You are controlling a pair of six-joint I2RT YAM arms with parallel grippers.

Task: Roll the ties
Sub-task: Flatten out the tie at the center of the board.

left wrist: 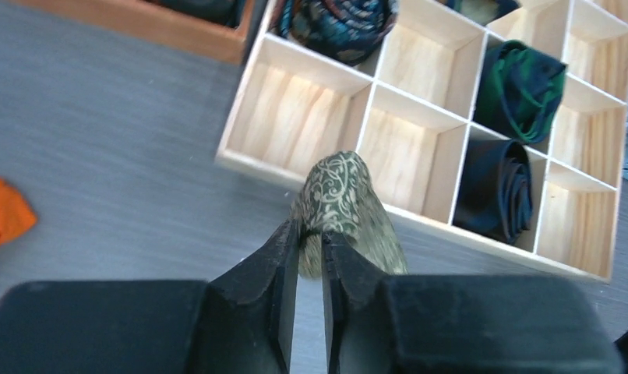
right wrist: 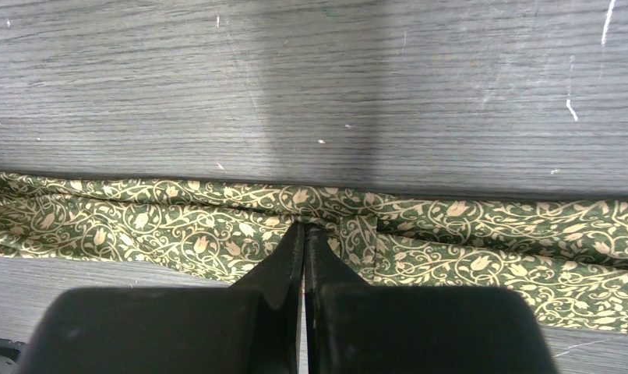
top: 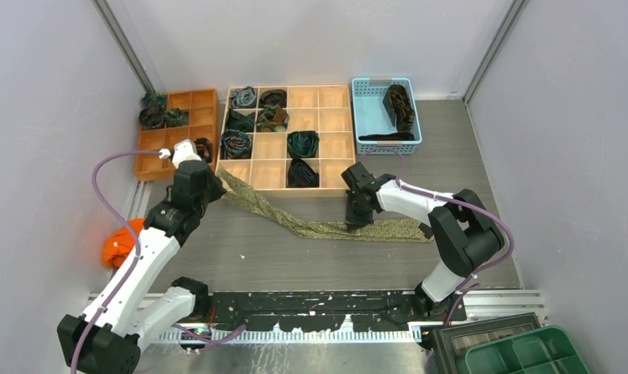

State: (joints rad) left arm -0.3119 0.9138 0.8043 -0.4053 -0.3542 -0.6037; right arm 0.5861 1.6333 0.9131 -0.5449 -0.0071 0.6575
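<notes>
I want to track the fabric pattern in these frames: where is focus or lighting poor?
Left wrist: the olive tie tip is sharp, while the left end effector in front is soft. Right wrist: the tie pattern is crisp, and a dark shadow band crosses the table. Top view: even light.

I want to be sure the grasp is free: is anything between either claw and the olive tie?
Nothing visible does. The left claw is shut on one end of the tie, lifted off the table. The right claw is shut on a fold in the middle of the strip.
</notes>
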